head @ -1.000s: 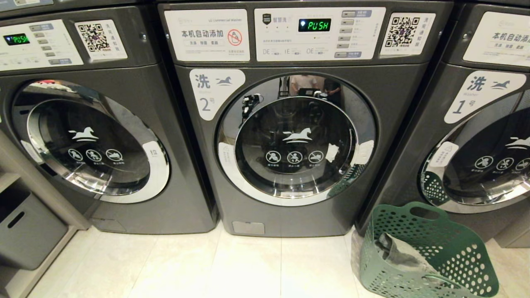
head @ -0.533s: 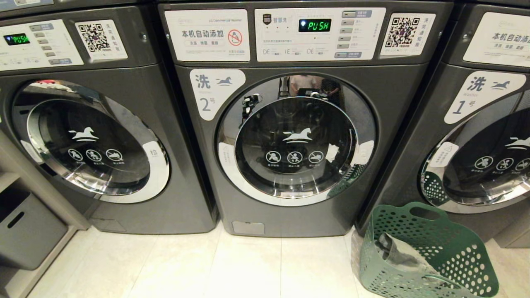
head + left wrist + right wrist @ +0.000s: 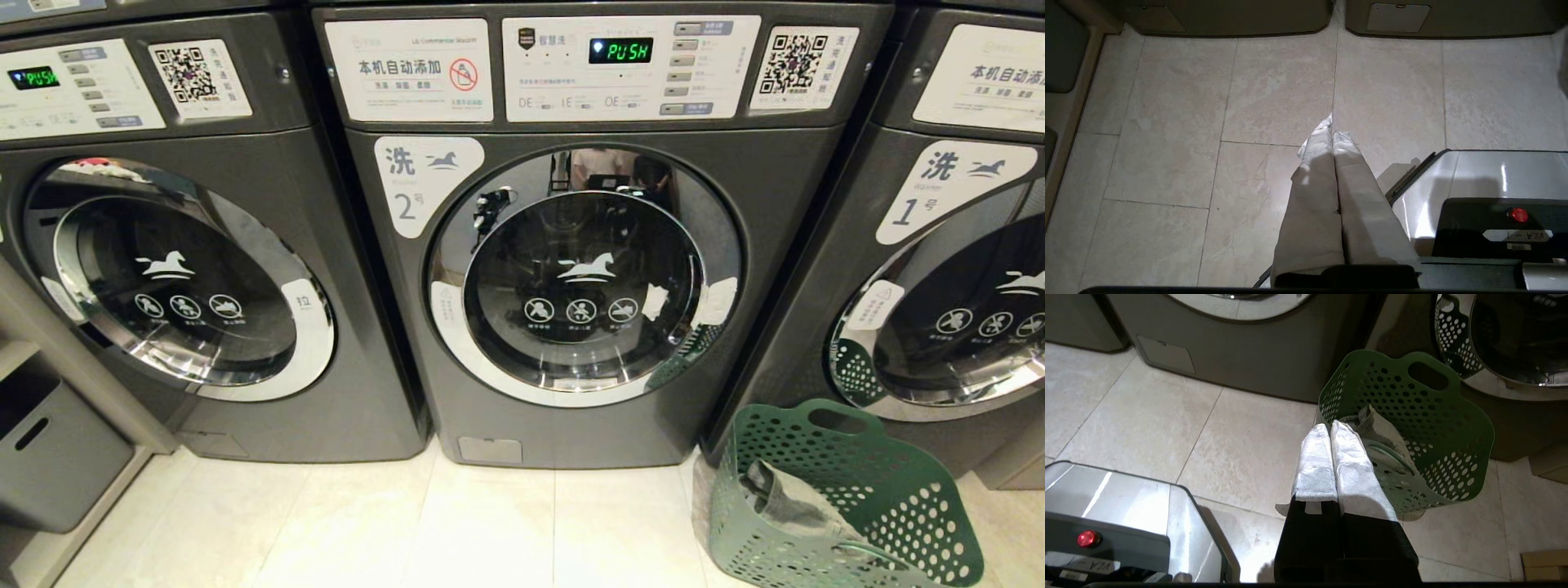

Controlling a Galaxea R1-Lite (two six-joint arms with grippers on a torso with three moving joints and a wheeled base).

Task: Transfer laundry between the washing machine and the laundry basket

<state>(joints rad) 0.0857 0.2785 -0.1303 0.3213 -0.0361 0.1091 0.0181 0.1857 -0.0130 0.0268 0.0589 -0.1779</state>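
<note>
Laundry (image 3: 1372,424), a crumpled grey cloth, lies inside the green laundry basket (image 3: 1457,457), which stands on the tiled floor (image 3: 490,531) against the front of the washing machine marked 1 (image 3: 939,286). Seen from the right wrist, the right gripper (image 3: 1329,426) hangs above the floor with its wrapped fingers (image 3: 1316,461) pressed together and nothing between them; the basket's near rim sits just past its fingertips, and the cloth shows just beyond them, apart from the gripper. The washing machine marked 2 (image 3: 584,245) stands further off from this gripper, its round door (image 3: 584,278) closed (its display (image 3: 620,50) reads PUSH).

Seen from the left wrist, the left gripper (image 3: 1332,124) also hangs over bare floor tiles, fingers (image 3: 1314,183) clenched flat against each other and empty. Ahead of it are the lower edges of two machine fronts, well apart from its tips. Beside it sits the robot's silver base (image 3: 1453,179), bearing a red button (image 3: 1519,214).

Neither arm shows in the head view. A third washer (image 3: 180,269) stands beyond machine 2, door also closed.
</note>
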